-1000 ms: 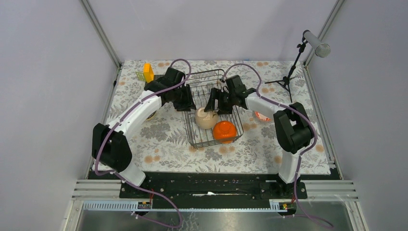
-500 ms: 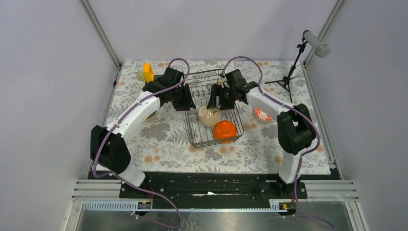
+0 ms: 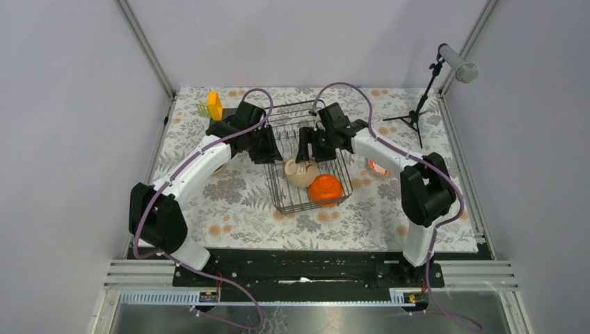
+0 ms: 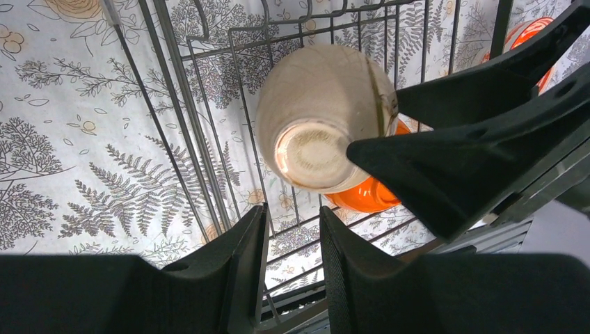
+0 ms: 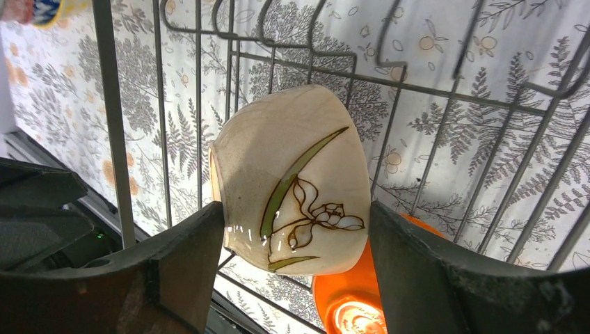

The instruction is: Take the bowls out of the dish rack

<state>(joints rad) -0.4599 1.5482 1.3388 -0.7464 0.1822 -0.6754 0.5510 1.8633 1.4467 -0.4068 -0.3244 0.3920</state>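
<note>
The black wire dish rack (image 3: 292, 118) stands mid-table with two bowls in it. The beige bowl (image 5: 292, 160), painted with a flower, lies tipped on its side. My right gripper (image 5: 297, 209) is shut on it, one finger against each side. The orange bowl (image 5: 348, 306) sits just in front of the beige one, touching it. From above, the right gripper (image 3: 309, 149) hangs over the beige bowl (image 3: 300, 174), with the orange bowl (image 3: 324, 189) nearer the front. My left gripper (image 4: 292, 216) straddles the rack's left wall (image 4: 209, 174), jaws narrowly apart. The left gripper (image 3: 270, 148) is at the rack's left rim.
A red-banded bowl (image 3: 378, 167) sits on the floral cloth right of the rack. A blue-patterned bowl (image 5: 49, 8) shows at a corner of the right wrist view. A yellow object (image 3: 214, 104) stands at the back left, a microphone stand (image 3: 417, 111) at the back right.
My right jaws have closed in on the beige bowl, and the right arm has shifted slightly left and back. The bowl now sits tipped. The left gripper stayed at the rack's wall.
</note>
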